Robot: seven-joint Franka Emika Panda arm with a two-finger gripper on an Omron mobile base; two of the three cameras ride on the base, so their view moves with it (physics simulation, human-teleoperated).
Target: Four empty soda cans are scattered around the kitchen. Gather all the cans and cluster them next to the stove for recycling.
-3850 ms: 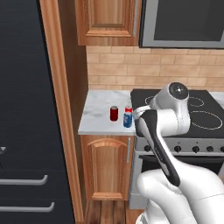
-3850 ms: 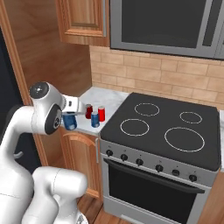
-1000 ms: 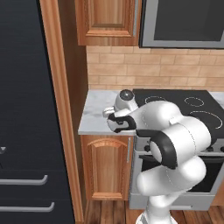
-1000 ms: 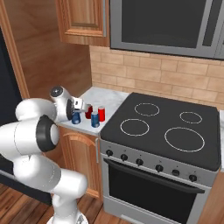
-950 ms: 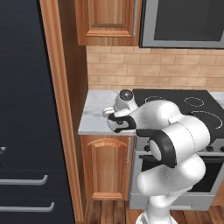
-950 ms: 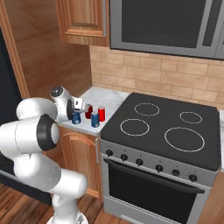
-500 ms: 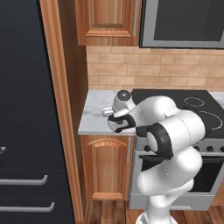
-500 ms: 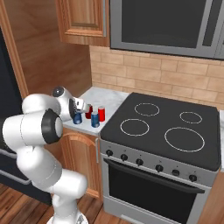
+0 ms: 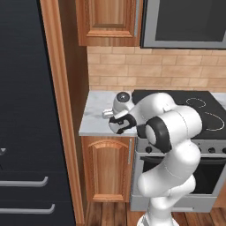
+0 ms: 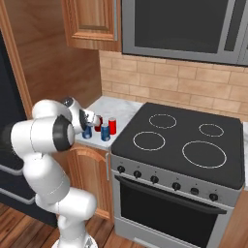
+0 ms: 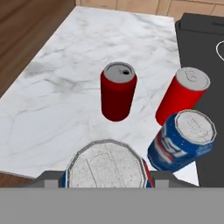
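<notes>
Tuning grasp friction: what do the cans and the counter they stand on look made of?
Cans: seemingly painted metal, glossy red or blue sides under dull silver lids with pull tabs. Counter: looks like polished marble or a marble-look laminate, white with grey veining and a soft sheen; a render cannot settle which.

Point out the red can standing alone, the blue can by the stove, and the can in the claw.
Red soda can with silver top [image 11: 118, 97], hand view, its side wall.
Blue soda can beside the black cooktop [image 11: 179, 146], hand view, its label.
Blue soda can in the claw [image 11: 105, 168], hand view, its silver lid.

Cans [image 11: 118, 91] ahead; bare counter [image 11: 61, 70] left.
</notes>
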